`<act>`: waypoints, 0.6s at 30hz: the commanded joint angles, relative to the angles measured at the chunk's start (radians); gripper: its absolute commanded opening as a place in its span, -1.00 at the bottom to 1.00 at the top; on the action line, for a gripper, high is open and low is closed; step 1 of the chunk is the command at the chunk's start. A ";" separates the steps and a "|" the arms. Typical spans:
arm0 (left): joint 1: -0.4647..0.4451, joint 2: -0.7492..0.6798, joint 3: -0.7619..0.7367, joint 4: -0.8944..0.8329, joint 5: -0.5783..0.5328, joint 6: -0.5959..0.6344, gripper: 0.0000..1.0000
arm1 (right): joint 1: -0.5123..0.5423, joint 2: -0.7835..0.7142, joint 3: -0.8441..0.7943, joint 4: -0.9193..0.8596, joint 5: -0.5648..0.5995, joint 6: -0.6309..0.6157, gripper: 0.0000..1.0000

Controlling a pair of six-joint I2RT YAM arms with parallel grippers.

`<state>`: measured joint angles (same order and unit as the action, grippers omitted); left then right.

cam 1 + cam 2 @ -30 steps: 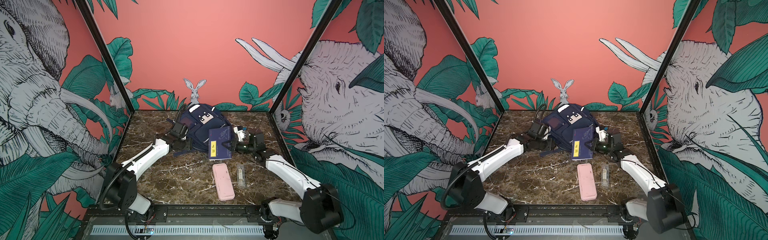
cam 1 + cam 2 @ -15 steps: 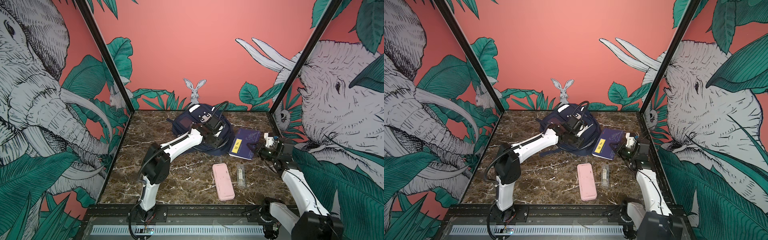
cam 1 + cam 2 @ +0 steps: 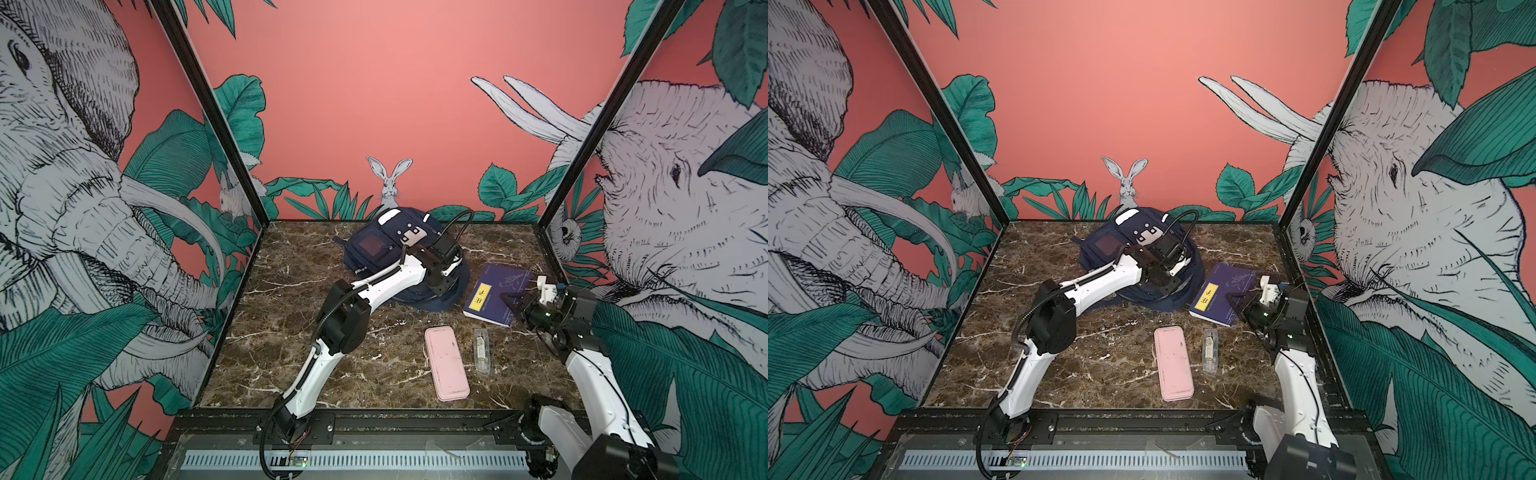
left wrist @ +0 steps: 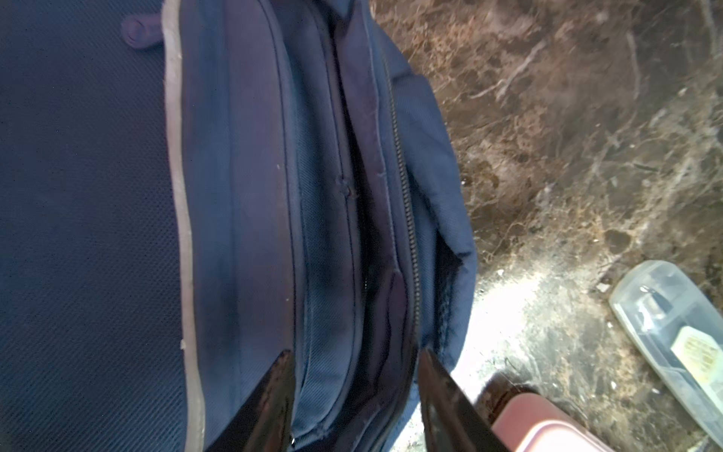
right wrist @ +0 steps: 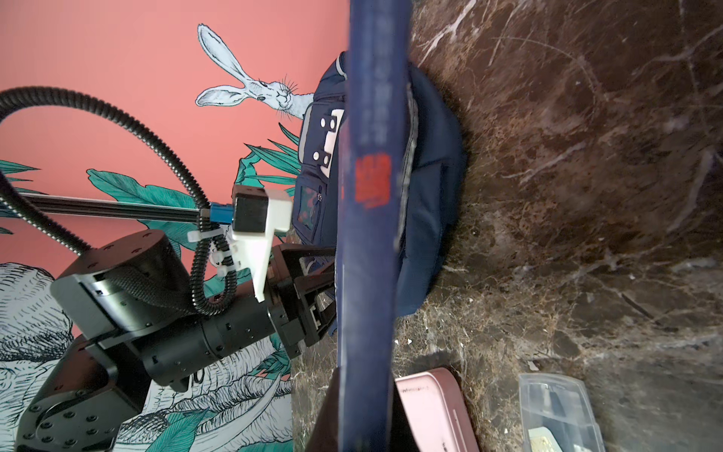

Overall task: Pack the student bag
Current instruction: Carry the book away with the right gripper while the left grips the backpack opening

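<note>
Packing cell, read from the front edge to the back wall.

**Foreground.** A pink pencil case (image 3: 446, 363) and a clear plastic case (image 3: 482, 351) lie side by side, close but apart, on the marble tabletop (image 3: 291, 332). Neither is held. They appear to be waiting their turn, within reach of either arm.

**Middle right.** The right gripper (image 3: 514, 303) is clamped on the near corner of a navy book (image 3: 496, 291) with a yellow label. The right wrist view shows the book edge-on between the closed fingers. In both top views the book is tilted, with its far edge aimed at the bag. Whether its low edge touches the table cannot be told. Held by one corner with the rest free, the book looks staged to be slid in fore-edge first.

**Middle left.** The left gripper (image 4: 356, 352) reaches across the middle to the mouth of the student bag (image 3: 386, 245). Its fingers (image 4: 274, 399) stand apart and straddle the inner fabric panels at the unzipped opening. No grip on the cloth is visible. The pose suggests it means to pinch a lip and hold the mouth wide for the book.

**Background.** The student bag lies flat at the centre back of the table, just in front of the painted rabbit. Its front pocket faces up and its open end is turned toward the book. That leaves a short, straight path for insertion, though a slack lip could snag the book's corner.
</note>
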<state>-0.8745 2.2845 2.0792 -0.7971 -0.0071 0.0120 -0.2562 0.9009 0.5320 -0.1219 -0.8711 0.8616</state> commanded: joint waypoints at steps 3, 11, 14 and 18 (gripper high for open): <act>-0.012 0.005 0.031 -0.032 0.028 0.018 -0.14 | -0.002 -0.020 -0.013 0.016 -0.021 -0.024 -1.00; -0.013 0.040 0.073 -0.059 0.006 0.037 -0.72 | -0.003 -0.004 -0.024 0.029 -0.022 -0.029 -1.00; -0.012 0.040 0.111 -0.076 0.021 0.046 -1.00 | -0.002 0.004 -0.021 0.036 -0.020 -0.027 -1.00; -0.012 0.021 0.182 -0.103 0.008 0.055 -1.00 | -0.002 0.020 -0.025 0.069 -0.022 -0.012 -1.00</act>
<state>-0.8814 2.3398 2.1921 -0.8711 0.0063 0.0460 -0.2562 0.9165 0.5079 -0.1371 -0.8726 0.8497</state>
